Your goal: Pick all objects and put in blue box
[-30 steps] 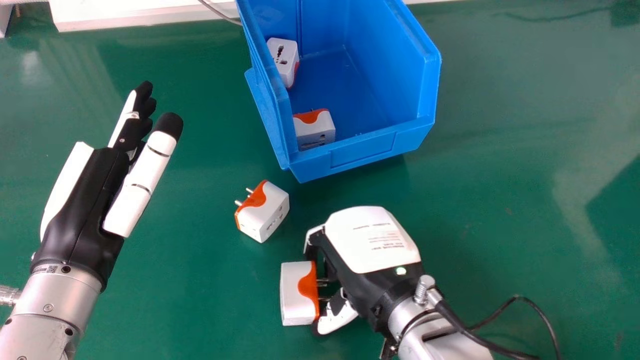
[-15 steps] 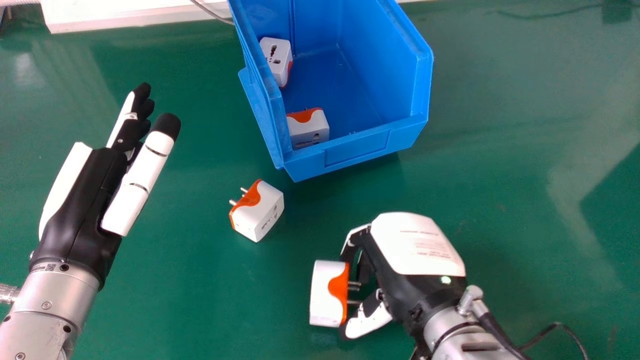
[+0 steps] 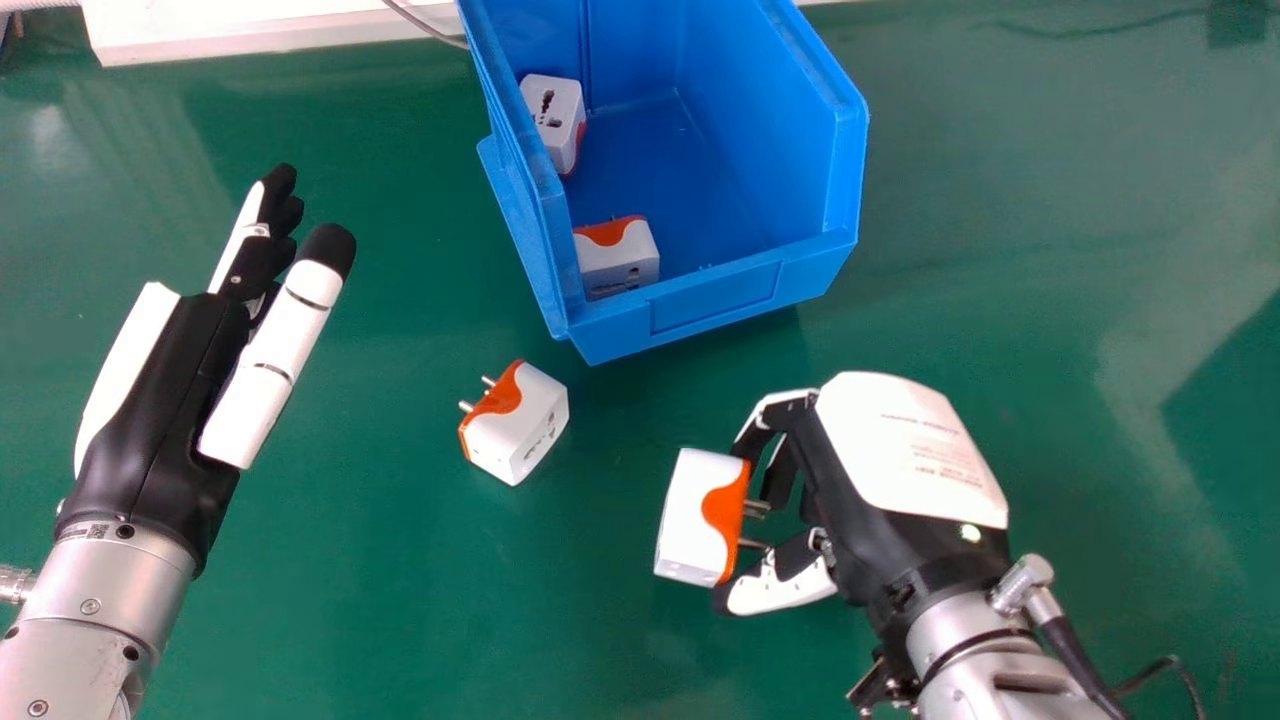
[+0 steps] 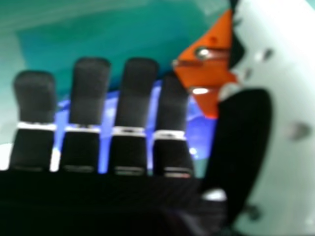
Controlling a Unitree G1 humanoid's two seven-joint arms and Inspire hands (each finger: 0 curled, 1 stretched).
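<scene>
Plug [image 3: 697,520] in My Right Hand [image 3: 905,450], Blue Box [image 3: 750,292] Beyond It

I had my right hand closed on one plug, pinching it between the fingers and the thumb over the green tabletop [image 3: 400,600]. Its orange end faced my palm, with the metal prongs pointing into the gap of my grip, and its white body stuck out on the left. Close up, at the right hand, that orange end sat beside my thumb [image 4: 246,137].

The blue box stood farther off, ahead and to the left of that hand. Two plugs were already inside: a far plug [image 3: 552,110] by the left wall, toward the back, and a near plug [image 3: 617,258] at the front left corner. A loose plug [image 3: 515,420] lay on the tabletop just in front of the box, prongs toward the left.

My left hand [image 3: 170,400] was open over the tabletop on the left, fingers straight, holding nothing.
</scene>
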